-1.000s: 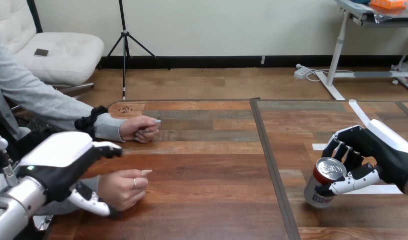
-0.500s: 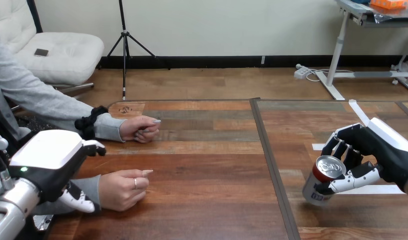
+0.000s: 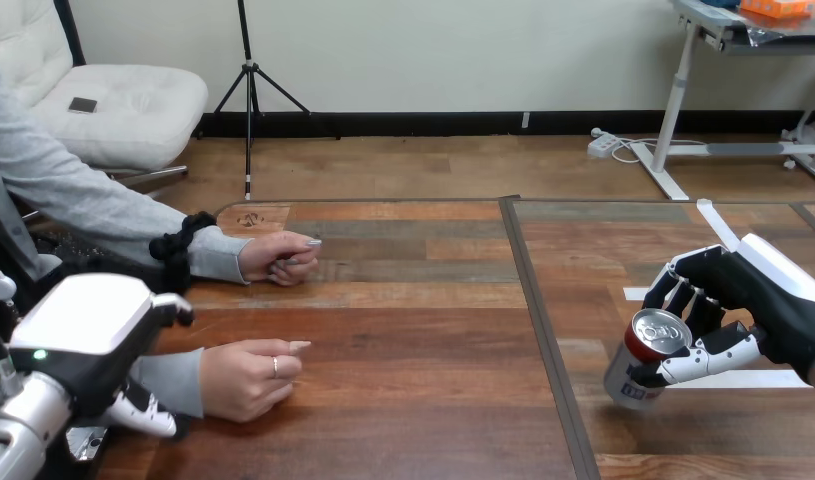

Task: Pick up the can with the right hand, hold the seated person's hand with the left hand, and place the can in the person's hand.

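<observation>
**Item:** beverage can [image 3: 645, 362], silver top, red band, pale lower body. It is at the right part of the wooden table [image 3: 413, 400], tilted with its top leaning toward the view's right. The right hand [image 3: 733, 315] clasps it, fingers [image 3: 685, 300] behind and thumb across the front (whether the base is clear of the wood cannot be told)

**Item:** left hand [image 3: 78, 335], low at the view's left, over the grey sleeve [image 3: 168, 382] behind the person's nearer hand [image 3: 245, 378]. Whether it grips that forearm cannot be told

**Item:** the person's nearer hand rests on the table, loosely curled, palm not offered. The person's farther hand [image 3: 278, 257] lies further back, curled likewise

**Status, judged:** can picked up; hand-holding unconfirmed; delivery not begun, with the can and the receiving hand well apart

**Risks, judged:**
- The tilted can may slip from the clasp on the carry across the table
- A curled palm offers no seat, so a release there could send the can rolling
- An unsteadied wrist may shift as the can arrives
</observation>
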`<act>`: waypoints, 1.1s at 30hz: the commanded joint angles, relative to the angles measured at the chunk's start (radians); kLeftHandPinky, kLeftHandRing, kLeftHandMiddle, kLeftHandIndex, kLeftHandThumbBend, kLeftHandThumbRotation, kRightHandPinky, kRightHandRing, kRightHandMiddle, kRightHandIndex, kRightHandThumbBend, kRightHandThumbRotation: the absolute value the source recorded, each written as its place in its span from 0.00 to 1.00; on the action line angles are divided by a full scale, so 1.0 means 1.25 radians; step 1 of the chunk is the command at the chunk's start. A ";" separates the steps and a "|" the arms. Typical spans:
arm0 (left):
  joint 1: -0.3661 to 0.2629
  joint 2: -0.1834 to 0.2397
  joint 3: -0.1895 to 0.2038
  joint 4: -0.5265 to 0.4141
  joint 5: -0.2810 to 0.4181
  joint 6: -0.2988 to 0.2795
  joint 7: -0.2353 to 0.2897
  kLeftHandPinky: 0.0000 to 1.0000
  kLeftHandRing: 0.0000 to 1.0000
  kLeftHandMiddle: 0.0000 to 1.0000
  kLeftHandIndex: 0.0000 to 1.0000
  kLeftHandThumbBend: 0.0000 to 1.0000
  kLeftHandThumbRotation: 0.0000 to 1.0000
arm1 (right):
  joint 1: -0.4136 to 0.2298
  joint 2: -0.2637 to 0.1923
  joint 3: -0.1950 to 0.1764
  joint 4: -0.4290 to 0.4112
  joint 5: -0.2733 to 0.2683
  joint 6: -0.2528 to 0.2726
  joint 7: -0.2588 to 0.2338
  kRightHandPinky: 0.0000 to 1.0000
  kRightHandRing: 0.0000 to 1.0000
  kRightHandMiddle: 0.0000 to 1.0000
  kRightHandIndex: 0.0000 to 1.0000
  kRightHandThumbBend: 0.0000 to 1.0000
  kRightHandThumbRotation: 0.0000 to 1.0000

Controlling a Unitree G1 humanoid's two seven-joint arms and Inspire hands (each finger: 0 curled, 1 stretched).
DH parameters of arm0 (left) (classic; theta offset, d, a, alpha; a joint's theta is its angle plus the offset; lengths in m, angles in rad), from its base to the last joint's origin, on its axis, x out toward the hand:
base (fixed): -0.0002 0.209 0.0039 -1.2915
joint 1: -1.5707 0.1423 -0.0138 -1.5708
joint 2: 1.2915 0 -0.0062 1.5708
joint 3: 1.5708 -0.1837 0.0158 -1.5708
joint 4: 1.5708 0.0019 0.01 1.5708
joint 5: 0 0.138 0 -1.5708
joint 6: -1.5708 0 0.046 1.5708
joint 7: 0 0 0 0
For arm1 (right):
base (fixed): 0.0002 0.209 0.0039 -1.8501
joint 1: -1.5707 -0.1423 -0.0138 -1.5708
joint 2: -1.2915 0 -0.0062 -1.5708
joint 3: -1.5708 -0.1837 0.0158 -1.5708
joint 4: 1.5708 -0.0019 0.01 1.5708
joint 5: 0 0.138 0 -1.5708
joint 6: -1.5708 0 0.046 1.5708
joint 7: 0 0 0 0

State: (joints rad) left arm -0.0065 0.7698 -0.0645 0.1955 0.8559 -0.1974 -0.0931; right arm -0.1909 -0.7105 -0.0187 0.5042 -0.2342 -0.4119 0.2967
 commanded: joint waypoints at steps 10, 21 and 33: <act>-0.071 0.023 -0.009 0.027 -0.021 -0.010 0.001 0.71 0.75 0.78 0.77 1.00 0.25 | -0.074 -0.017 -0.034 -0.014 0.021 -0.011 -0.015 0.28 0.31 0.36 0.42 0.85 0.00; -0.086 0.020 -0.017 0.034 -0.033 -0.017 -0.017 0.69 0.74 0.77 0.76 1.00 0.23 | -0.077 -0.015 -0.034 -0.010 0.028 -0.023 -0.013 0.27 0.30 0.36 0.41 0.85 0.00; -0.098 0.011 -0.022 0.038 -0.038 -0.024 -0.014 0.66 0.72 0.74 0.73 1.00 0.21 | -0.080 -0.015 -0.034 -0.006 0.033 -0.034 -0.010 0.27 0.30 0.36 0.41 0.85 0.00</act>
State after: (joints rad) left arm -0.0550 0.7699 -0.0837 0.2451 0.8298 -0.2242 -0.1183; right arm -0.1909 -0.7105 -0.0187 0.5051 -0.2277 -0.4170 0.2969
